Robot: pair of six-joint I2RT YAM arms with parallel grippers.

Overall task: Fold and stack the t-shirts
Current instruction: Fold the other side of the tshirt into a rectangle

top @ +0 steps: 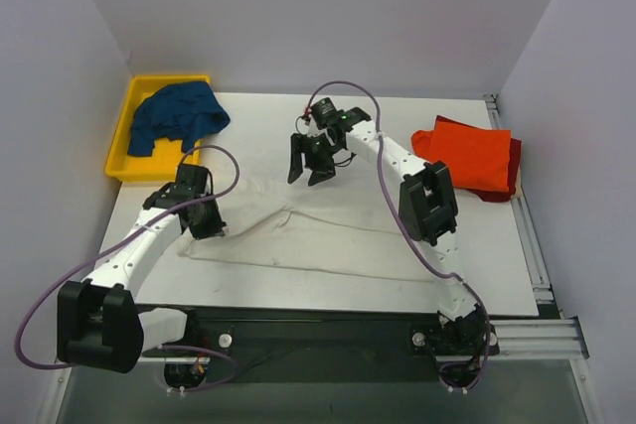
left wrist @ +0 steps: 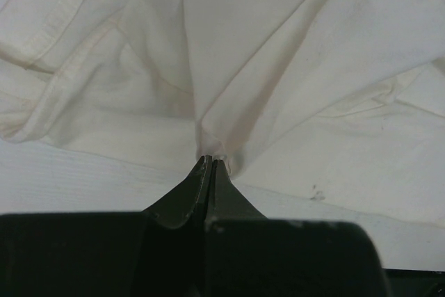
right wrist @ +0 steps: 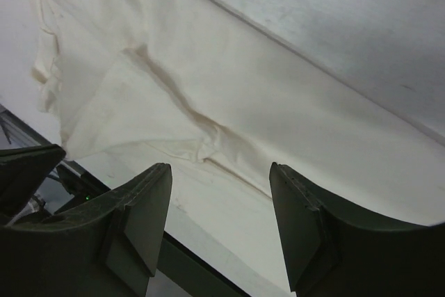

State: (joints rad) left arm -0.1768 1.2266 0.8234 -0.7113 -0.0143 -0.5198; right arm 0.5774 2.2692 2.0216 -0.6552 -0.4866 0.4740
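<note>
A large off-white t-shirt [top: 318,235] lies spread across the near half of the white table; it fills the left wrist view [left wrist: 278,67] and shows in the right wrist view [right wrist: 229,95]. My left gripper [top: 207,228] is shut, pinching the shirt's left edge [left wrist: 211,157]. My right gripper [top: 311,172] is open and empty, held above the table behind the shirt [right wrist: 221,172]. A folded orange-red shirt [top: 467,154] lies on a dark red one [top: 513,168] at the right. A dark blue shirt [top: 177,114] is bunched in the yellow bin.
The yellow bin [top: 125,146] sits at the table's back left corner. A metal rail [top: 527,235] runs along the table's right edge. The table's front edge and dark frame [top: 318,317] lie just before the arm bases.
</note>
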